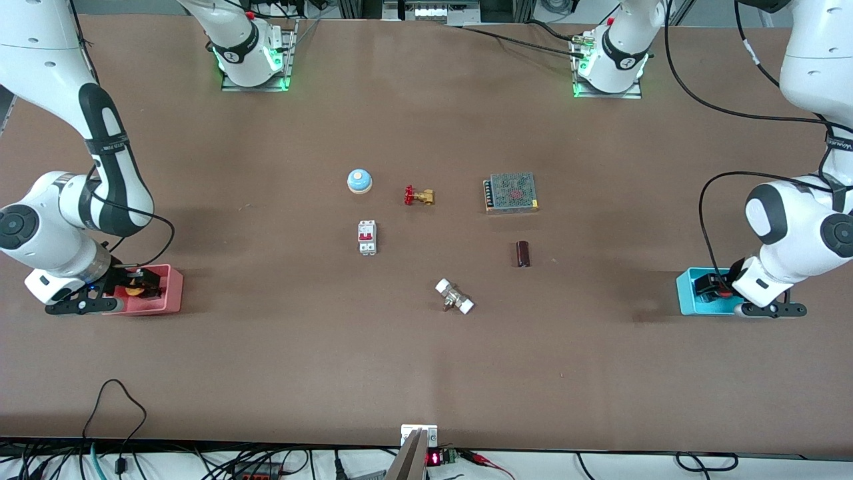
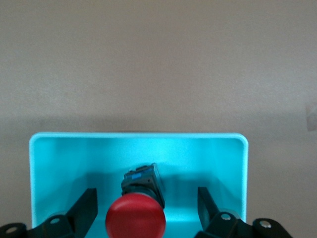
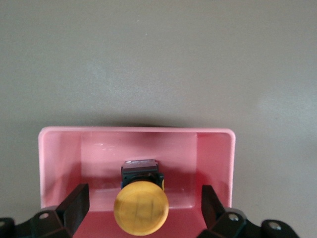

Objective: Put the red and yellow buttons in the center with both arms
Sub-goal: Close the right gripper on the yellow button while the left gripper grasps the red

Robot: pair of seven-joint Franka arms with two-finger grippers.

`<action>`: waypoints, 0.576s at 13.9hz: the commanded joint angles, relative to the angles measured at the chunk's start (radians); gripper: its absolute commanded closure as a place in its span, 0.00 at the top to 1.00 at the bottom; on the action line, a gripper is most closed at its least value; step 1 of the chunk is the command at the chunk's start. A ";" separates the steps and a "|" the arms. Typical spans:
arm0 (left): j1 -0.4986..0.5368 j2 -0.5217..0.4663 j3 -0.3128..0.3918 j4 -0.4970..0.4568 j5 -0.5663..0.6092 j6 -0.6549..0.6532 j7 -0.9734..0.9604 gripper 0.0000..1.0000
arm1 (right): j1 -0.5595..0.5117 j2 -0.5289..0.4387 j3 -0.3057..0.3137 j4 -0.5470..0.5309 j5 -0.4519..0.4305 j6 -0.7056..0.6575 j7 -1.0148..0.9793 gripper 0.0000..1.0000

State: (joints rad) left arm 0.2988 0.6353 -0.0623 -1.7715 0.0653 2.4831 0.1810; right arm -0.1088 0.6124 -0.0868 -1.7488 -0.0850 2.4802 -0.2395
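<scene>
We see the left gripper [image 2: 147, 210] low over the cyan bin [image 1: 690, 293] at the left arm's end of the desk [image 1: 266, 373], fingers spread wide on either side of the red button [image 2: 135, 223] lying in that bin, not touching it. Likewise the right gripper [image 3: 142, 210] hangs over the pink bin [image 1: 170, 290] at the right arm's end, fingers apart around the yellow button [image 3: 141, 207] inside. Farther from the front camera, mid-desk, sit a breaker [image 1: 367, 237], a blue bell [image 1: 359, 181] and a brass valve [image 1: 419, 196].
</scene>
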 commanded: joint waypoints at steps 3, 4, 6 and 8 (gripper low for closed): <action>0.002 0.035 -0.001 0.033 -0.024 0.028 0.009 0.65 | -0.049 -0.014 0.067 -0.014 -0.001 0.011 -0.046 1.00; 0.006 0.038 -0.001 0.033 -0.022 0.027 0.011 0.55 | -0.052 -0.014 0.067 -0.014 0.002 0.012 -0.063 1.00; 0.006 0.038 -0.001 0.032 -0.022 0.017 0.018 0.34 | -0.055 -0.014 0.067 -0.014 0.002 0.012 -0.066 1.00; 0.005 0.037 -0.001 0.032 -0.022 0.013 0.018 0.22 | -0.057 -0.013 0.067 -0.014 0.002 0.012 -0.067 1.00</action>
State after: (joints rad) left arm 0.3017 0.6612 -0.0619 -1.7588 0.0593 2.5101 0.1816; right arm -0.1446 0.6115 -0.0398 -1.7495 -0.0848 2.4822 -0.2841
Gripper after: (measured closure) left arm 0.634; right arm 0.000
